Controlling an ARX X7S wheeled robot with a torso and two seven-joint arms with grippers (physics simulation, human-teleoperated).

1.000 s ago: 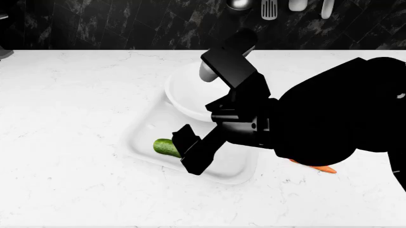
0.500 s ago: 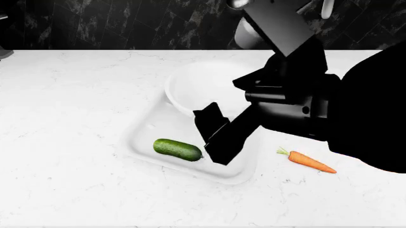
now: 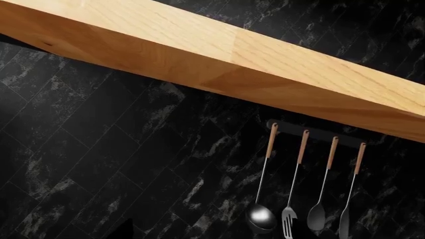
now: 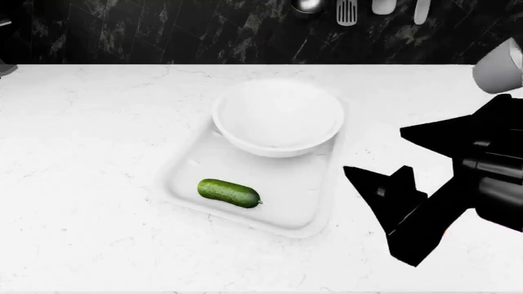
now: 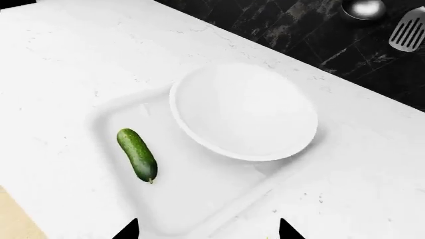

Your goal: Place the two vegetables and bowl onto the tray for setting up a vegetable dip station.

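Note:
The white tray lies mid-counter. A stubby dark green cucumber rests on its near-left part. The large white bowl sits on the tray's far end, its rim reaching past the tray edge. My right gripper hangs open and empty over the counter just right of the tray, and it hides the carrot. In the right wrist view the bowl, cucumber and tray lie ahead of the open right gripper. The left gripper faces the wall, its dark tips wide apart.
Metal utensils hang on the black tiled wall behind the counter, and the utensils also show under a wooden shelf in the left wrist view. White marble counter spreads left of the tray.
The right arm has swung from over the tray to the right, leaving the cucumber lying free on the tray. The carrot, visible half a second ago, is now covered by the gripper.

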